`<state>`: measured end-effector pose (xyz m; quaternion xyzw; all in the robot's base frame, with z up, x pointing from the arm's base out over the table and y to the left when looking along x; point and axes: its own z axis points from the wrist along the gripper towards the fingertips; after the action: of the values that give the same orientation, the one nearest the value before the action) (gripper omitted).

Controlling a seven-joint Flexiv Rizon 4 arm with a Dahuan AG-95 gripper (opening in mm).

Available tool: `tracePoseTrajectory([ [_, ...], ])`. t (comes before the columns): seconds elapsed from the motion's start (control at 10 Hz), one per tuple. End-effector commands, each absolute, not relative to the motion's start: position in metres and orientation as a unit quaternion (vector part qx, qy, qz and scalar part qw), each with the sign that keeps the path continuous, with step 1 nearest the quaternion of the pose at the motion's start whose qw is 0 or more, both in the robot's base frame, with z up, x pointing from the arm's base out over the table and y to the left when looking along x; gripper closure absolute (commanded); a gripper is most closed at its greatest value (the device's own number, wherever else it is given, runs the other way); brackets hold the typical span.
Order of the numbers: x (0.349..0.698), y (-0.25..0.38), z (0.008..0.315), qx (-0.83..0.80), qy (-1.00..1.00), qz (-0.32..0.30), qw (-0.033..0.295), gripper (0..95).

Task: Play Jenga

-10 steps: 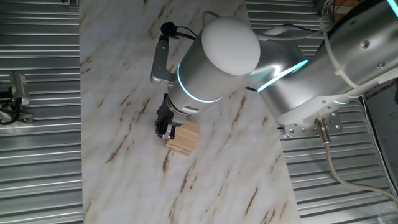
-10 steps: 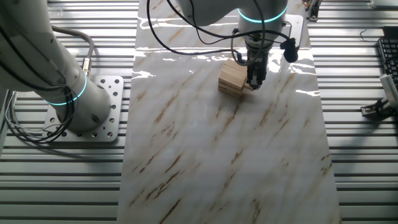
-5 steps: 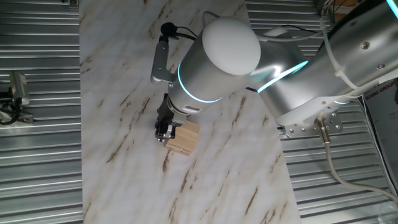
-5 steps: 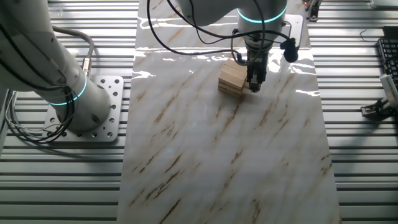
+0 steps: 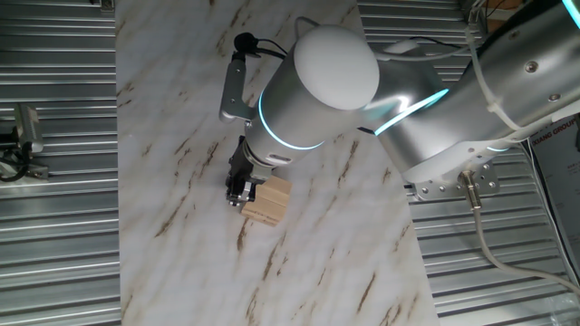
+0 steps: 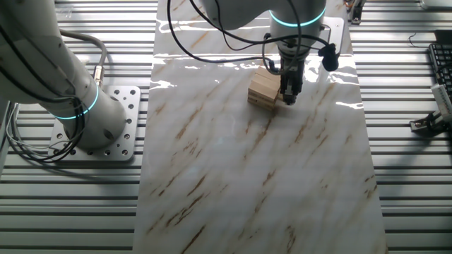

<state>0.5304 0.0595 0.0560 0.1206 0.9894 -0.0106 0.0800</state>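
Note:
The Jenga is a small stack of pale wooden blocks on the marble-patterned board. In the other fixed view the Jenga sits near the board's middle. My gripper hangs low at the stack's side, its dark fingertips right against the blocks' ends. From the other side, the gripper stands at the stack's right edge. The fingers look close together, but the arm's body hides much of them, so whether they hold a block is unclear.
The robot base stands on a perforated plate left of the board. A black cable loops over the board's far end. Ribbed metal tabletop surrounds the board. A small fixture sits off the board's edge.

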Motion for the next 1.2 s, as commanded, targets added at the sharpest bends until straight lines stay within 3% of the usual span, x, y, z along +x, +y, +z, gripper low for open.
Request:
tracePoseTrajectory([
  [0.1,0.5305,0.0594,0.0557,0.121,0.989,-0.011,0.080,57.0],
  [1.2,0.5283,0.0603,0.0468,0.121,0.989,-0.011,0.083,57.0],
])
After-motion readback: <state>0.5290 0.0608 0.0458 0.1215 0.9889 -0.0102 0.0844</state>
